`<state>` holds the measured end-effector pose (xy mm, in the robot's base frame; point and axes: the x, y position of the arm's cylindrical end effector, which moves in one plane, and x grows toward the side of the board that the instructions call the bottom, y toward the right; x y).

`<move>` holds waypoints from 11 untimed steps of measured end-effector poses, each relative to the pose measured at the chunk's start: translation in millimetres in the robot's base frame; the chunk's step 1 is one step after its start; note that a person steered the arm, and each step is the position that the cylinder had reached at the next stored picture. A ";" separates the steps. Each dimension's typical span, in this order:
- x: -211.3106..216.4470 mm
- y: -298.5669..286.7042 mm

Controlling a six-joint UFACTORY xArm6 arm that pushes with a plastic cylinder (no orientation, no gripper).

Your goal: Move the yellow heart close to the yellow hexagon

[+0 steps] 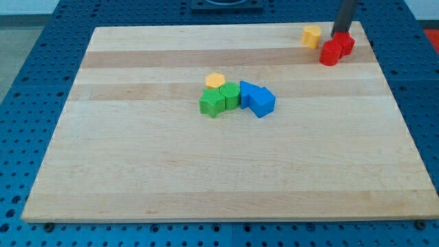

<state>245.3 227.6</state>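
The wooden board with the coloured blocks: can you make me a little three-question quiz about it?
1. True or false: the yellow heart touches the yellow hexagon.
2. Which blocks sit right by my tip? A) green B) blue C) red
3. Fill in: the yellow hexagon leans against the ____ blocks in the middle of the wooden board.

Key
1. False: the heart is far off near the view's top right.
2. C: the red blocks lie just below my tip.
3. Green: the green blocks sit beside the blue blocks.
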 end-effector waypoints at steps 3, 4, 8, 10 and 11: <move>1.2 -21.2; -5.3 -37.2; -10.1 -132.1; 31.7 -184.0; 51.0 -205.5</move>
